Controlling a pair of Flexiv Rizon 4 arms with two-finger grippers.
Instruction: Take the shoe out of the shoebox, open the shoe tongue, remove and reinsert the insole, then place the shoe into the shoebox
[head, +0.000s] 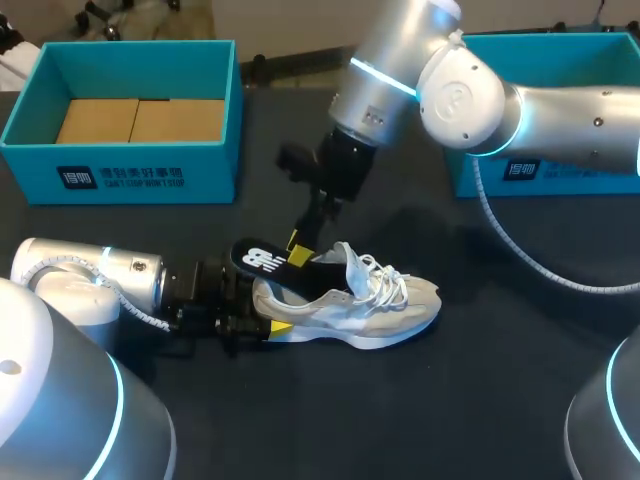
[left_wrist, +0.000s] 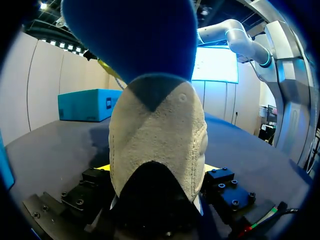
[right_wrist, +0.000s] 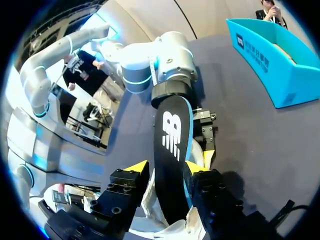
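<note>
With the right end effector (right_wrist: 167, 169), pinching the insole (head: 258, 258), sticking half out of the shoe (head: 370, 305); with the left end effector (left_wrist: 156, 172), clamping its heel. Standing midway along the front edge of the counter (head: 480, 400).

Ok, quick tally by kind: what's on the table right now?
boxes: 2
shoe: 1
insole: 1
Total: 4
</note>
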